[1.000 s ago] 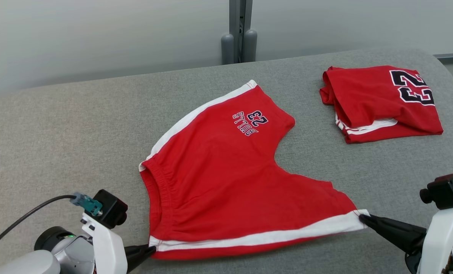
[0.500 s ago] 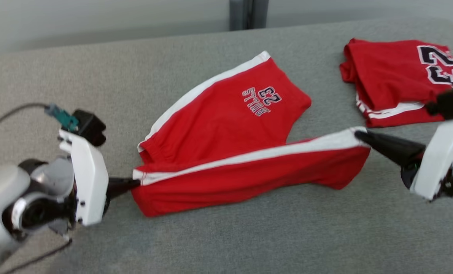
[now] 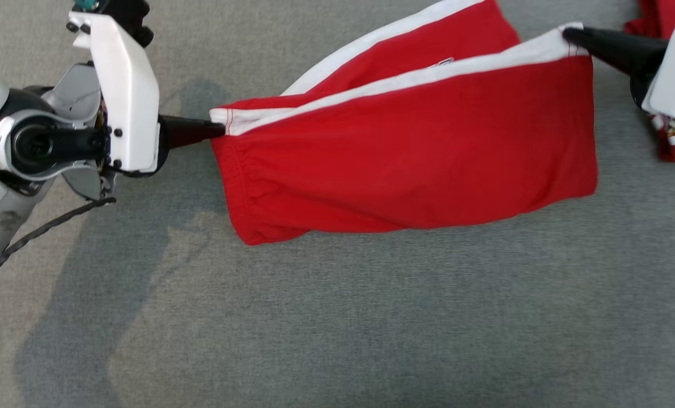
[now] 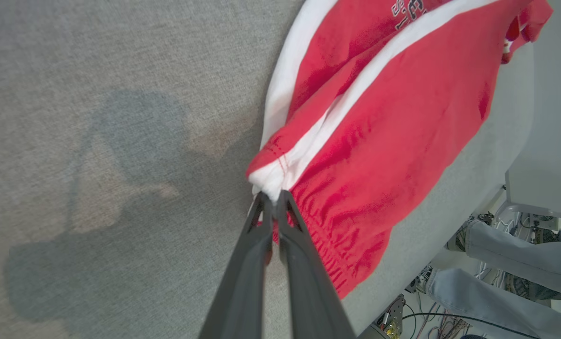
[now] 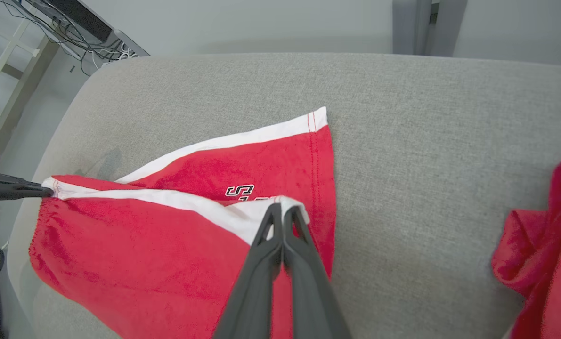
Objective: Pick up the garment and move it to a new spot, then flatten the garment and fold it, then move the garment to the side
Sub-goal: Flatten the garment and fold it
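The garment (image 3: 405,153) is a pair of red shorts with white side stripes, lifted along one stripe edge above the grey padded table (image 3: 337,317). My left gripper (image 3: 221,130) is shut on the waistband corner (image 4: 273,181). My right gripper (image 3: 567,35) is shut on the white hem corner at the far end (image 5: 285,207). The held half hangs folded over the other leg, which lies on the table with its navy lettering partly showing (image 5: 240,190).
A second red garment (image 5: 544,254), folded, lies on the table beyond my right gripper, at the head view's upper right. The table's rounded edge (image 4: 492,155) and a person's legs in grey trousers (image 4: 511,245) show in the left wrist view.
Both grippers have carried the stripe edge away from me over the other leg. The head camera has tilted down, so the whole picture has shifted.
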Controlling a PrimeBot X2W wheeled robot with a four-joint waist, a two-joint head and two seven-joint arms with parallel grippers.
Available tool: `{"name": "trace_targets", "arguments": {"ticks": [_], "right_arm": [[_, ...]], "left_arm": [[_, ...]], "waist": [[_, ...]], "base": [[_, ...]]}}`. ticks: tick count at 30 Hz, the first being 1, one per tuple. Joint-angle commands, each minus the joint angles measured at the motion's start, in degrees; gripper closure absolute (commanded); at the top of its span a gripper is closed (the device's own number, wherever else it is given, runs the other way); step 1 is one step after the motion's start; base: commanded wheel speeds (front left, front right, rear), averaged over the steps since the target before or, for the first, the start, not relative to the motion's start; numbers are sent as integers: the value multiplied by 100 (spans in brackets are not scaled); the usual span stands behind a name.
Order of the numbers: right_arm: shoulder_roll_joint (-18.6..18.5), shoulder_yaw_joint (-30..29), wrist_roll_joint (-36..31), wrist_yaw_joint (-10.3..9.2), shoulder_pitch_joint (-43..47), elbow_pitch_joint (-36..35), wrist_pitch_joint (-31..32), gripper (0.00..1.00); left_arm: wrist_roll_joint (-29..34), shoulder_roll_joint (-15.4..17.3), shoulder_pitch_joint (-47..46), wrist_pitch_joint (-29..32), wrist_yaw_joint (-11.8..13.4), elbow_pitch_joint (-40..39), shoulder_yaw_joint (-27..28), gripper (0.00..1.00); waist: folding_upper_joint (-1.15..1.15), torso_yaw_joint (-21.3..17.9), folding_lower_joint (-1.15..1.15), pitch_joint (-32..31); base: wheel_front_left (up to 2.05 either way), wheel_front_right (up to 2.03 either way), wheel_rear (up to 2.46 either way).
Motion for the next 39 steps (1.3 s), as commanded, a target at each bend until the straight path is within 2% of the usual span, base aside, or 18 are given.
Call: {"name": "trace_targets", "arguments": {"ticks": [1, 7, 13, 18, 21, 26, 27, 28, 29, 30, 31, 36, 39], "right_arm": [[74, 3, -88, 1, -160, 109, -15, 100], [340, 58, -338, 1, -752, 547, -203, 100], [412, 162, -470, 1, -1059, 1010, -299, 100], [412, 166, -378, 1, -1103, 1289, -440, 100], [388, 176, -421, 1, -1136, 1410, -619, 100], [556, 283, -436, 1, -1174, 1593, -808, 100], [594, 310, -429, 1, -1180, 1627, -835, 100], [632, 343, -424, 1, -1185, 1664, -851, 87], [660, 374, -437, 1, -1196, 1687, -886, 39], [660, 374, -437, 1, -1196, 1687, -886, 39], [691, 401, -434, 1, -1195, 1717, -912, 0], [812, 523, -366, 1, -1080, 1735, -1133, 0], [815, 590, -408, 1, -959, 1696, -1478, 0]], "left_arm": [[43, -53, -132, 35, 30, 96, 11, 100], [88, -277, -475, 159, -32, 345, 14, 100], [101, -387, -598, 26, -109, 421, 119, 100], [87, -294, -555, -15, -205, 400, 162, 100], [102, -292, -505, -10, -180, 394, 144, 100], [148, -350, -475, -23, -171, 427, 95, 100], [161, -370, -477, -32, -174, 439, 86, 95], [185, -380, -483, -46, -184, 456, 81, 55], [199, -388, -486, -46, -197, 475, 71, 5], [199, -388, -486, -46, -197, 475, 71, 5], [207, -398, -483, -57, -211, 496, 62, 0], [243, -409, -394, -65, -260, 619, 24, 0], [246, -364, -317, -85, -319, 675, -3, 0]], "waist": [[0, 252, 0, 278], [0, 424, 0, 533], [0, 556, 0, 627], [0, 631, 0, 642], [0, 675, 0, 646], [0, 715, 0, 660], [0, 716, 0, 658], [0, 715, 0, 652], [0, 712, 0, 642], [0, 712, 0, 642], [0, 708, 0, 623], [0, 646, 0, 418], [0, 596, 0, 169]], "base": [[0, 0, 0], [0, 0, 0], [0, 0, 0], [0, 0, 0], [0, 0, 0], [0, 0, 0], [0, 0, 0], [0, 0, 0], [0, 0, 0], [0, 0, 0], [0, 0, 0], [0, 0, 0], [0, 0, 0]]}}
